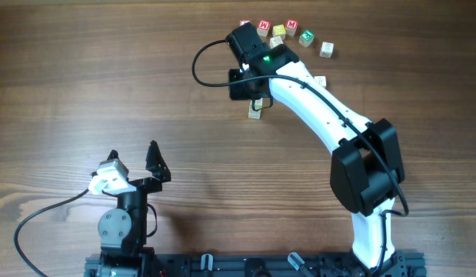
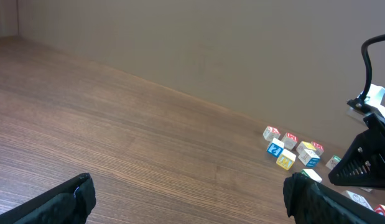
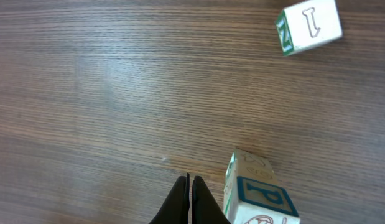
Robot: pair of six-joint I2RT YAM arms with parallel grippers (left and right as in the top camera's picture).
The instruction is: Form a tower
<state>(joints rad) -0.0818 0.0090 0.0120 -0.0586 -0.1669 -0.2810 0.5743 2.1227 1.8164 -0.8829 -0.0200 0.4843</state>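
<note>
Wood-grain counter (image 1: 107, 69), brown, matte, fine straight lines. The tower (image 1: 254, 113) stands upper centre in the overhead view, just below the right pincer (image 1: 257, 98). In the right wrist view the tower (image 3: 257, 196) sits at the bottom edge, right of centre: small pale wooden cubes, square-edged, with a blue-framed P on the top face, a yellow-green side and a whitish face beneath.

The right pincer (image 3: 189, 199) has its black fingers pressed together with nothing between them, just left of the tower; can't tell if it touches.

A loose cube (image 3: 307, 26) lies upper right, white with a green N face, well apart from the tower. A row of loose letter cubes (image 1: 278, 31) lies along the top edge, with red, yellow and green faces.

The left pincer (image 1: 134, 165) is lower left in the overhead view, spread and holding nothing; its wrist view shows the dark fingers (image 2: 61, 202) wide apart over bare counter.
</note>
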